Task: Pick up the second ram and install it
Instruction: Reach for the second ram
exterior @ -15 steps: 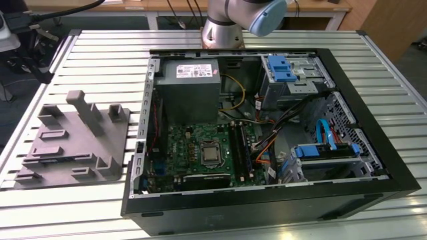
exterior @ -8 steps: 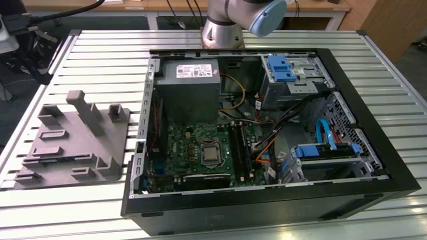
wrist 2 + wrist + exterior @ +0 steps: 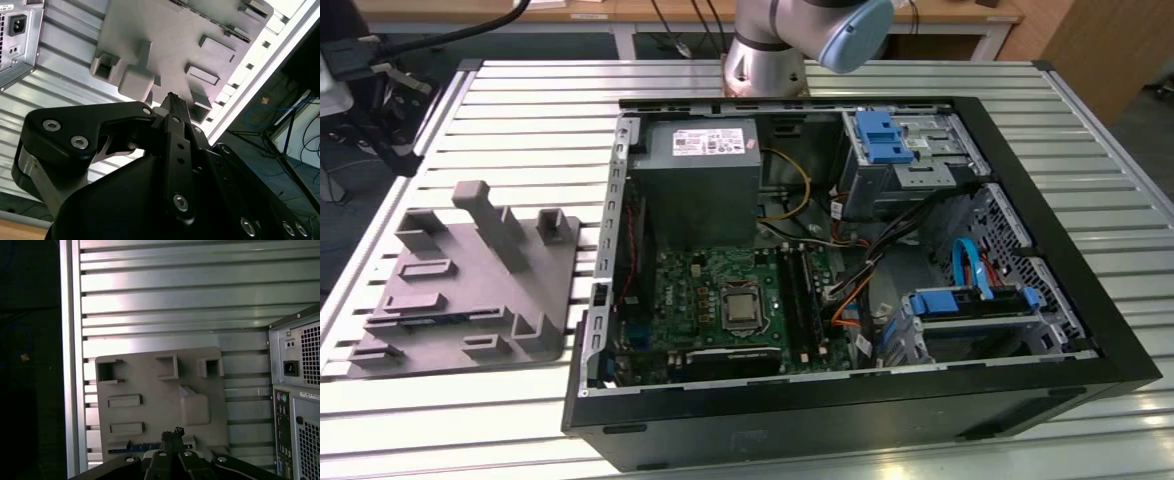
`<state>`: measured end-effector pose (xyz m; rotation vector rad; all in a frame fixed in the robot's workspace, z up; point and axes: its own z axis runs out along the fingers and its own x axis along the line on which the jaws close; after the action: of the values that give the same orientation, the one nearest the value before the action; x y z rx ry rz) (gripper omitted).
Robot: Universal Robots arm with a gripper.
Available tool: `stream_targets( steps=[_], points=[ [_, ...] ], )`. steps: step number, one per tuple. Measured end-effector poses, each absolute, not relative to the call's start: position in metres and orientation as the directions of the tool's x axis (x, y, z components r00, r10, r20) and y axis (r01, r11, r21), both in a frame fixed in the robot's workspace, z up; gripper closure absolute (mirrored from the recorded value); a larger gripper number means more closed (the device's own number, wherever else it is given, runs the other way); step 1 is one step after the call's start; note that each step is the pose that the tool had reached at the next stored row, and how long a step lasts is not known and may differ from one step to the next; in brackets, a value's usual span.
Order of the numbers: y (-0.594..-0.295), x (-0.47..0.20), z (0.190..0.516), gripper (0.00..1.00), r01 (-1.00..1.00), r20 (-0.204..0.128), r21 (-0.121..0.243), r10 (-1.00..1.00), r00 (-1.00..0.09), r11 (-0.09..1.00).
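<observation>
**Worktop.** The slatted metal worktop (image 3: 520,100) is carrying two items. An open computer case (image 3: 854,425) is lying on its side across the middle and toward the exterior view's right. A gray holder (image 3: 480,300) is sitting close to the worktop's edge on the exterior view's left. The two are standing apart, with bare slats showing between them.

**Task item.** The memory stick (image 3: 134,446) is standing on its long edge in the gray holder, showing as a thin bluish strip in a narrow pocket. That pocket is running along the holder's edge opposite its upright posts (image 3: 478,205), toward the corner nearest the worktop's edge. The stick is sitting outside the case, well apart from the board.

**Gripper.** The gripper (image 3: 172,432) is hanging over the gray holder. Its fingers (image 3: 177,135) are pressing together in both wrist views, and nothing is sitting between them. In the first wrist view the tips are appearing just beside one end of the memory stick. Contact with the stick or the holder cannot be confirmed.

**Case interior.** A green board (image 3: 700,290) is lying in the case, with long black slots (image 3: 798,295) running beside the processor socket (image 3: 742,305). Whether any slot is holding a stick cannot be told. A gray power supply (image 3: 700,170) is sitting next to the board. The arm's base (image 3: 767,60) is standing at the worktop's far edge, behind the case.
</observation>
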<state>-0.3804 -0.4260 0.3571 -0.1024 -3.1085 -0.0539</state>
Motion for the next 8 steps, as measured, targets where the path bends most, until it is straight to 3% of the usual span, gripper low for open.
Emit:
stream_targets(
  steps=[8],
  points=[
    [-0.4317,-0.3823,0.353,0.9,0.066,0.032,0.034,0.065,-0.997,0.997]
  ],
)
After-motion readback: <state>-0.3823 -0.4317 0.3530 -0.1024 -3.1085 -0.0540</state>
